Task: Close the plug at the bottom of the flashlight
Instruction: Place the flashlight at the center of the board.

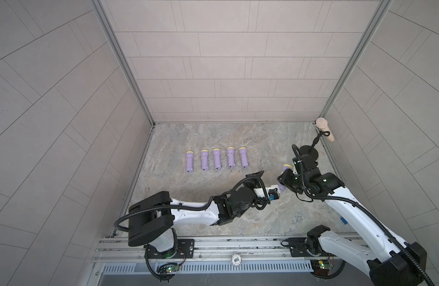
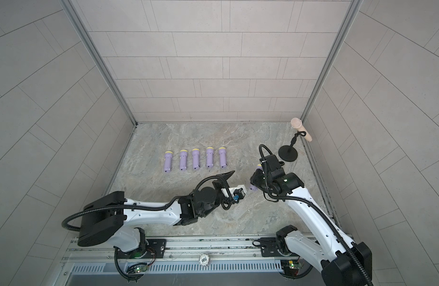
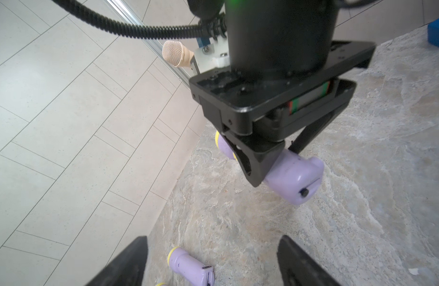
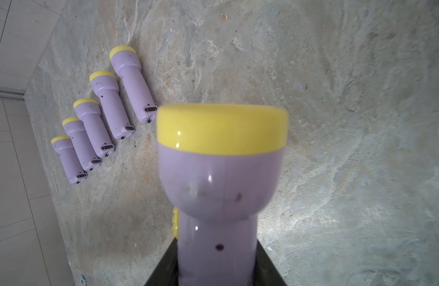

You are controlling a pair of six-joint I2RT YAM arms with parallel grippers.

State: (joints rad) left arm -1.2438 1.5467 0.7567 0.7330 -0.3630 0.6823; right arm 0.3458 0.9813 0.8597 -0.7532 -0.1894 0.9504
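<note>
My right gripper (image 4: 216,250) is shut on the barrel of a purple flashlight (image 4: 221,173) with a yellow head and holds it off the table. The left wrist view shows its bottom end (image 3: 294,182), where the purple plug flap (image 3: 315,166) lies against the end beside a small black knob. Whether the plug is fully seated cannot be told. My left gripper (image 3: 212,252) stands open a short way from that end, with nothing between its fingers (image 3: 136,260). In both top views the two grippers (image 1: 266,184) (image 2: 257,182) face each other right of centre.
Several more purple flashlights (image 1: 217,158) lie in a row at the table's middle left. A microphone (image 1: 322,126) on a black stand (image 1: 309,151) sits in the back right corner. A blue block (image 3: 437,32) lies by the right wall. Tiled walls enclose three sides.
</note>
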